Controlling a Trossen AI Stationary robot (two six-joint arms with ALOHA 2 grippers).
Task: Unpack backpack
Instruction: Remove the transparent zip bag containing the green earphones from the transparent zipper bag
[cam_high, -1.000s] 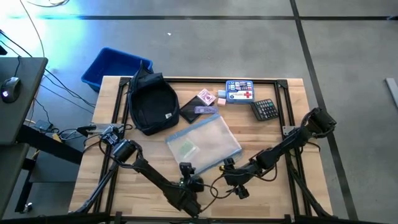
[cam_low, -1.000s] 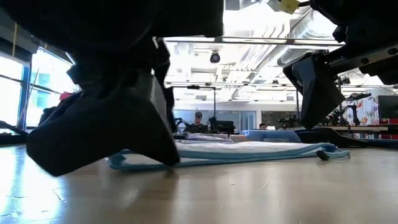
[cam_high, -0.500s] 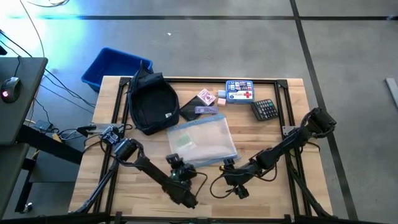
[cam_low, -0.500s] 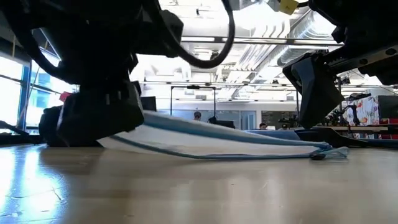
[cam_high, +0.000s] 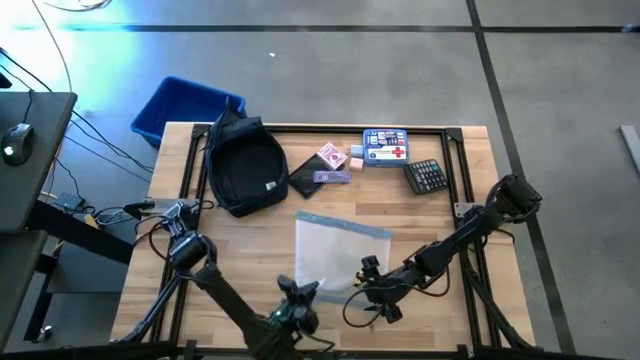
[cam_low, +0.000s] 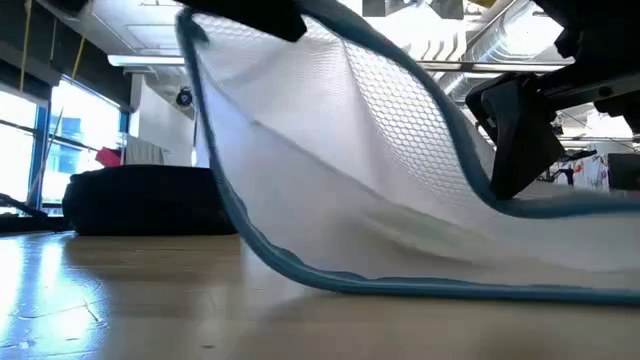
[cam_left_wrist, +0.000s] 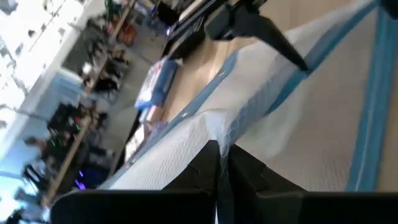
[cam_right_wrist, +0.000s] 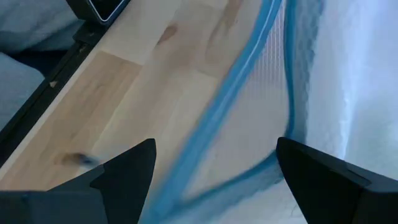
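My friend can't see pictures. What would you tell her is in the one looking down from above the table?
From above, the left gripper lifts a clear mesh pouch with blue edging near the wooden table's front, the right gripper open beside it. Behind lie the dark backpack, a first aid box, a calculator and small cases.

Two dark, slender jointed arms were seen, with black cables looped beside the right gripper (cam_high: 372, 297). The left gripper (cam_high: 297, 303) was built of black blocky parts. Wedge-shaped matte black fingers (cam_right_wrist: 323, 177) were shown.
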